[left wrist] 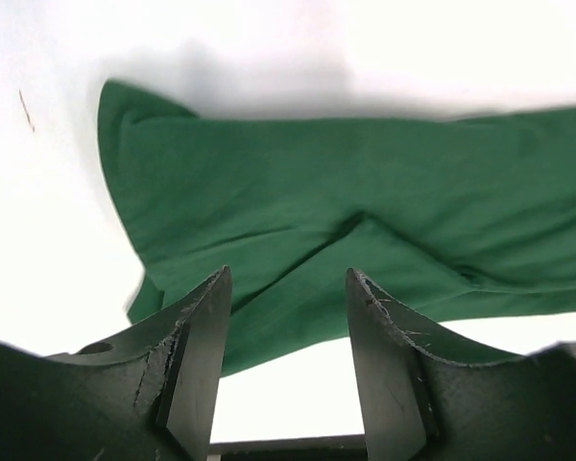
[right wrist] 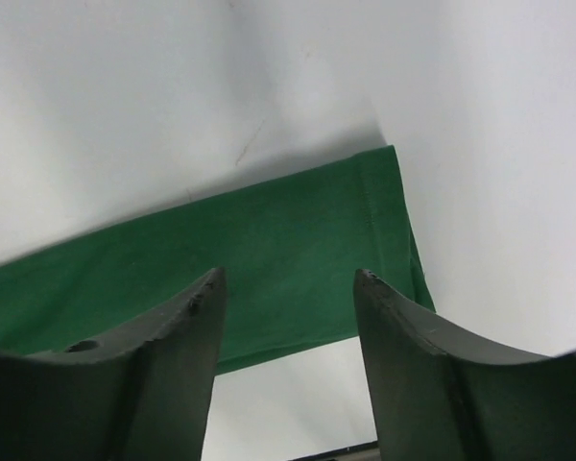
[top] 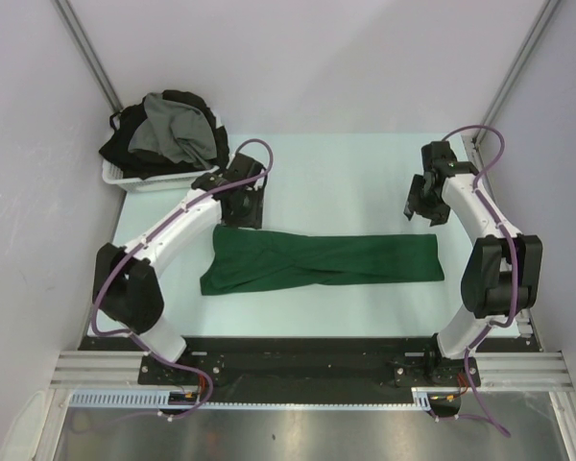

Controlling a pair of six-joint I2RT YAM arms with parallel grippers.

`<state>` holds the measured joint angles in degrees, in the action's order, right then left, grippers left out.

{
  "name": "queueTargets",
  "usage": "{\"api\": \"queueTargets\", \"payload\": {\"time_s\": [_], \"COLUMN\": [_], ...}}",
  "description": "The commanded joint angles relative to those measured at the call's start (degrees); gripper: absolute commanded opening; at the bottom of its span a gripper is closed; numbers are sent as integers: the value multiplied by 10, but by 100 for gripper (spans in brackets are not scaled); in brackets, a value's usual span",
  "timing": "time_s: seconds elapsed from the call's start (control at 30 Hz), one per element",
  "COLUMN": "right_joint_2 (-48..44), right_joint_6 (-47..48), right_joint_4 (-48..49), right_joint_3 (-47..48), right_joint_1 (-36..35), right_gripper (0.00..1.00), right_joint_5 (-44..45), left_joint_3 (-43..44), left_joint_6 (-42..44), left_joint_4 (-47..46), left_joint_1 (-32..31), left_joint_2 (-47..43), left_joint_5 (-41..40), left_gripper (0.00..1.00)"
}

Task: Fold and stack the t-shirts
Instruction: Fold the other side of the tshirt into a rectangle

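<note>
Bright even overhead light, counter blown out white in wrist views, soft shadows, claw fingers blurred.

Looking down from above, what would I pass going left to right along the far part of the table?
A white basket heaped with grey and black t-shirts → left tool → right tool. The green t-shirt lies nearer and stretches across the width of both tools, so it is left out.
</note>
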<state>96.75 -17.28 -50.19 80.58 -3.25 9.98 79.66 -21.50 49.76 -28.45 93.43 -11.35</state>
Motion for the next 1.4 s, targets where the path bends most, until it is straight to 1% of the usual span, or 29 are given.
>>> {"api": "queueTargets", "payload": {"time_s": [0.0, 0.07, 0.13, 0.23, 0.37, 0.43, 0.53, 0.57, 0.7, 0.77, 0.8, 0.87, 0.9, 0.93, 0.97, 1.0, 1.03, 1.07, 1.1, 1.13, 1.2, 1.23, 1.27, 1.37], "right_joint_2": [-2, -4, -2, 3, 5, -6, -24, -30, -74, -100, -103, -105, -105, -105, -105, -107, -107, -107, -107, -104, -95, -93, -91, -87], "right_joint_6": [9, 16, 23, 24, 17, 12, 8, 8, 27, 30, 29, 29, 29, 30, 31, 30, 33, 32, 34, 34, 37, 37, 37, 36], "right_joint_4": [13, 16, 18, 24, 26, 28, 39, 49, 96, 126, 128, 123, 119, 114, 113, 111, 113, 112, 113, 113, 112, 110, 110, 110], "right_joint_3": [6, -3, -9, -18, -19, -23, -24, -25, -43, -62, -67, -70, -72, -74, -76, -81, -86, -88, -93, -94, -94, -93, -94, -94], "right_joint_1": [-11, -11, -8, 3, 3, -4, -35, -54, -94, -101, -103, -104, -105, -106, -106, -106, -106, -105, -106, -105, -105, -106, -105, -106], "right_gripper": [63, 70, 74, 80, 82, 84, 86, 86, 85, 81, 75, 68, 55, 47, 42, 26, 18, 12, 1, 0, 0, 0, 0, 0], "right_joint_5": [-11, 3, 16, 10, -9, -37, -56, -57, -57, -65, -72, -82, -83, -86, -87, -87, -86, -85, -84, -82, -87, -85, -85, -88], "left_joint_3": [21, 6, -2, -6, -1, -3, -18, -26, -39, -38, -40, -55, -61, -71, -75, -78, -80, -85, -86, -89, -90, -95, -98, -116], "left_joint_6": [-2, -2, -3, 1, 6, 6, 3, 2, -4, -10, -13, -22, -25, -33, -34, -36, -37, -37, -37, -36, -36, -36, -38, -43], "left_joint_4": [-16, -26, -31, -38, -38, -40, -53, -66, -104, -109, -110, -122, -128, -133, -135, -137, -134, -132, -131, -124, -118, -116, -114, -121], "left_joint_1": [-12, -13, -13, -14, -15, -16, -20, -22, -31, -31, -32, -32, -32, -32, -32, -33, -33, -34, -35, -35, -36, -38, -39, -44], "left_joint_2": [-23, -25, -23, -13, -4, -8, -32, -53, -113, -127, -139, -150, -156, -165, -169, -171, -172, -172, -171, -169, -161, -161, -159, -161], "left_joint_5": [9, 12, 17, 20, 17, 19, 27, 32, 26, 22, 16, 16, 18, 19, 21, 25, 26, 27, 28, 28, 33, 35, 35, 34], "left_gripper": [57, 57, 58, 59, 61, 61, 62, 63, 63, 62, 62, 59, 58, 54, 51, 49, 45, 43, 40, 29, 15, 2, 0, 0]}}
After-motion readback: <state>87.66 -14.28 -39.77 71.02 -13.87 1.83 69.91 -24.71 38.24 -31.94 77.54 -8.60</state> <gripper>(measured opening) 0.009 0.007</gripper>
